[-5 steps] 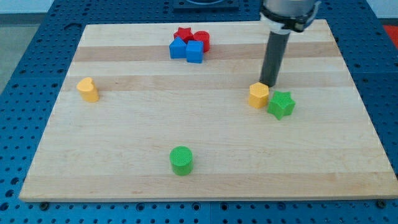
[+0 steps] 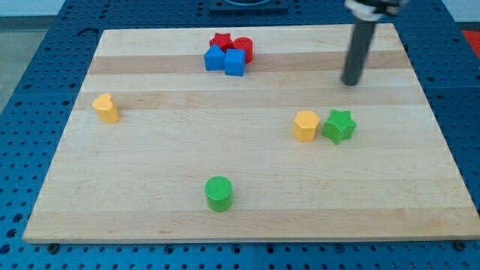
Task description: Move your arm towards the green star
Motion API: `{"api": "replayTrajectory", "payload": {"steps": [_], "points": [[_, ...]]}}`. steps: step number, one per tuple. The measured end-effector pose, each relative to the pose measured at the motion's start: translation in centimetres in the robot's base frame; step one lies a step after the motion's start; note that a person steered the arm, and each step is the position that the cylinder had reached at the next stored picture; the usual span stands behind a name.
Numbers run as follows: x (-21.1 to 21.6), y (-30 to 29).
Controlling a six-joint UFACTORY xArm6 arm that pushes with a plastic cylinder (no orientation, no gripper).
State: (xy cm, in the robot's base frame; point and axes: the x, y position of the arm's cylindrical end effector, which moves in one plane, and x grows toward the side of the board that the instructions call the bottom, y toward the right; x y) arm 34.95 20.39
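A pale wooden board (image 2: 247,187) fills most of the view, lying on a blue perforated table (image 2: 22,90). The dark rod comes down from the view's top right, and my tip (image 2: 350,83) rests on the board toward the view's upper right, with bare wood all around it. There is no claw on this arm, only the straight rod, so nothing spreads or pinches. The green star (image 2: 339,125) sits below the tip, toward the view's right, apart from it. Just beside the star on its left is a yellow hexagonal block (image 2: 306,125); whether the two touch is hard to tell. Near the view's top, left of the tip and well apart from it, four blocks huddle together: a red star (image 2: 220,40), a red cylinder (image 2: 244,47), and two blue blocks in front of them, one (image 2: 214,58) with a peaked top and the other a blue cube (image 2: 235,63). A green cylinder (image 2: 219,193) stands alone toward the view's bottom, and a yellow heart-like block (image 2: 106,108) stands alone at the view's left.
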Motion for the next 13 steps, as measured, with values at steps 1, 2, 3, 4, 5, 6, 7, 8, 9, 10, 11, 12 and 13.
{"api": "replayTrajectory", "payload": {"steps": [1,2,3,4,5,6,7,8,9,10,11,12,13], "points": [[1.6,5.6],[5.0,6.0],[6.7,3.8],[6.7,1.9],[6.7,1.2],[6.7,1.2],[6.7,2.5],[7.3,7.5],[9.4,9.3],[9.5,7.0],[9.5,3.7],[9.5,1.2],[9.5,-1.0]]}}
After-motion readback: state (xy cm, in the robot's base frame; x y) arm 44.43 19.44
